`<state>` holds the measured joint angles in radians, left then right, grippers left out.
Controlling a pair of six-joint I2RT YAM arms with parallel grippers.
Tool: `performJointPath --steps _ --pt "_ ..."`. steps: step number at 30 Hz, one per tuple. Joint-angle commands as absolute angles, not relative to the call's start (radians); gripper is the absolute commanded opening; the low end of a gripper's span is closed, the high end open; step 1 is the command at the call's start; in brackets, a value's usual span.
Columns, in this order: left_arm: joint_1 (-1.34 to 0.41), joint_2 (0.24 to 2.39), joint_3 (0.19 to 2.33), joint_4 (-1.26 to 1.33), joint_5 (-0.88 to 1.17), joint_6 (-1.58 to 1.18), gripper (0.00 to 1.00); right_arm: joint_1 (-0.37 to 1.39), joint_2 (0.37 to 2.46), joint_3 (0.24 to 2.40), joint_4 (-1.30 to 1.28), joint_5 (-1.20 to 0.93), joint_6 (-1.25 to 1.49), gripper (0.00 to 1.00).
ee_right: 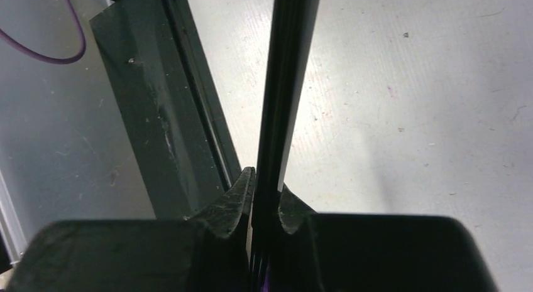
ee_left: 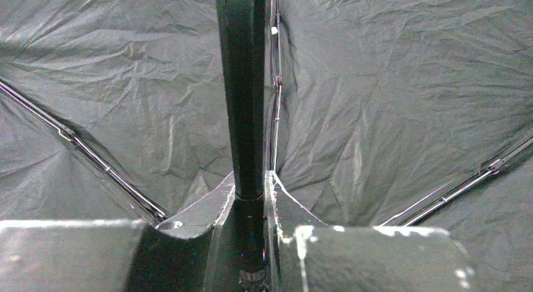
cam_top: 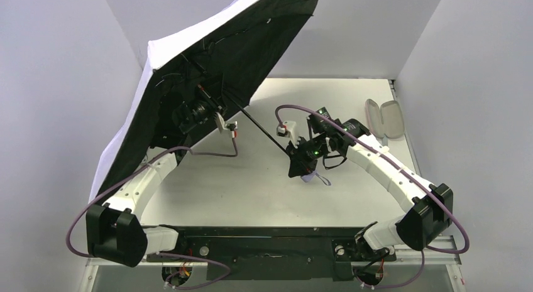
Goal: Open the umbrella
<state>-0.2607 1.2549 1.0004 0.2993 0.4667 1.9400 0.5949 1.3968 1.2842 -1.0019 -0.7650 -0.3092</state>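
The umbrella is spread open at the back left, tilted, black underside facing me, pale lavender edge on top. Its thin black shaft runs down to the right. My left gripper is under the canopy, shut on the thick upper shaft; black fabric and ribs fill that view. My right gripper is shut on the shaft's lower end near the lavender handle and strap, a purple glimpse of which shows between the fingers.
An oval pale hinged case lies open at the back right by the wall. White walls enclose the table on three sides. A black base rail runs along the near edge; it also shows in the right wrist view.
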Motion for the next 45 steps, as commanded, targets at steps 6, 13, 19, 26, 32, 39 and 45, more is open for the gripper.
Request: performJointPath --steps 6,13,19,26,32,39,45 --pt "-0.134 1.329 1.155 0.493 0.284 1.927 0.02 0.605 1.305 1.194 -1.102 -0.676 -0.53 0.0" --pt "-0.099 1.38 1.226 0.516 0.269 1.935 0.0 0.604 1.298 1.136 -1.102 -0.618 -0.564 0.0" --pt "-0.064 1.411 1.259 0.526 0.268 1.951 0.0 0.596 1.293 1.101 -1.101 -0.61 -0.557 0.0" --pt "-0.013 1.465 1.34 0.527 0.274 1.964 0.0 0.581 1.284 1.079 -1.101 -0.602 -0.557 0.0" --pt "-0.005 1.485 1.354 0.536 0.243 1.978 0.0 0.575 1.287 1.07 -1.102 -0.613 -0.555 0.0" --pt "-0.005 1.516 1.382 0.55 0.128 1.991 0.0 0.576 1.281 1.06 -1.104 -0.622 -0.546 0.0" --pt "-0.005 1.533 1.406 0.543 0.084 1.987 0.0 0.576 1.278 1.052 -1.109 -0.624 -0.549 0.0"
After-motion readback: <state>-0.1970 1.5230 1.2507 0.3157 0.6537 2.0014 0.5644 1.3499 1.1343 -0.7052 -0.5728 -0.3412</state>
